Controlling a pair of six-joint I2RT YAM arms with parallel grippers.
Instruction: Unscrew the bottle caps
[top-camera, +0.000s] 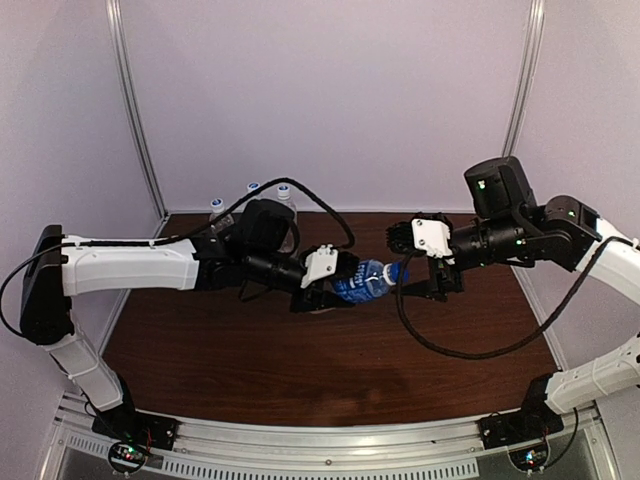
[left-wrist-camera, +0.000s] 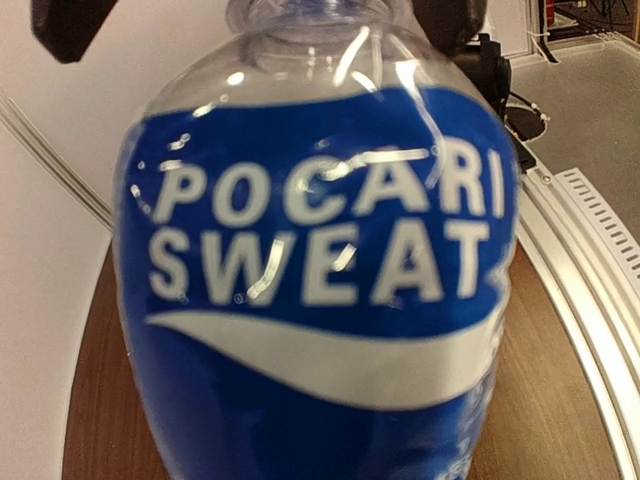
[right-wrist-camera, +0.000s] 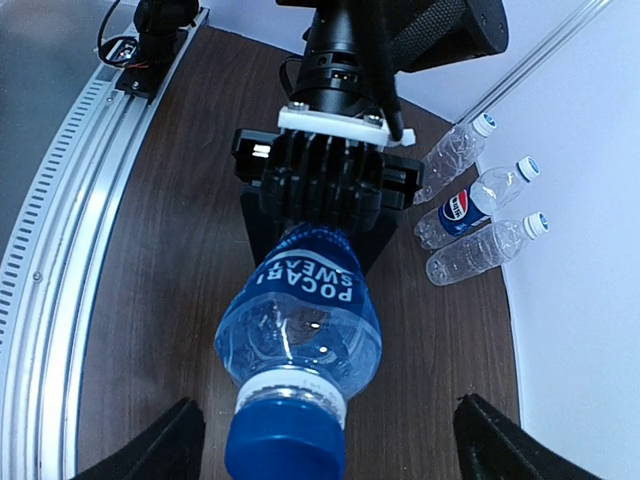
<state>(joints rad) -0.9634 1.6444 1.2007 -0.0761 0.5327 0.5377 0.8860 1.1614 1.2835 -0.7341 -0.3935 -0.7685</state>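
Note:
A clear bottle with a blue label (top-camera: 360, 282) is held level above the table, its base in my left gripper (top-camera: 338, 283), which is shut on it. In the right wrist view the left gripper (right-wrist-camera: 325, 195) clamps the far end of the bottle (right-wrist-camera: 300, 310). The dark blue cap (right-wrist-camera: 285, 445) points at my right gripper (right-wrist-camera: 328, 425). That gripper is open, with a finger well clear of the cap on either side. The label (left-wrist-camera: 320, 280) fills the left wrist view and hides the left fingers. My right gripper (top-camera: 403, 268) sits at the cap end.
Three more clear bottles stand at the back left corner (top-camera: 253, 198), one with a Pepsi label (right-wrist-camera: 470, 203). Each has a white cap with a blue centre (right-wrist-camera: 527, 168). White walls stand close behind them. A metal rail (right-wrist-camera: 60, 230) runs along the near table edge.

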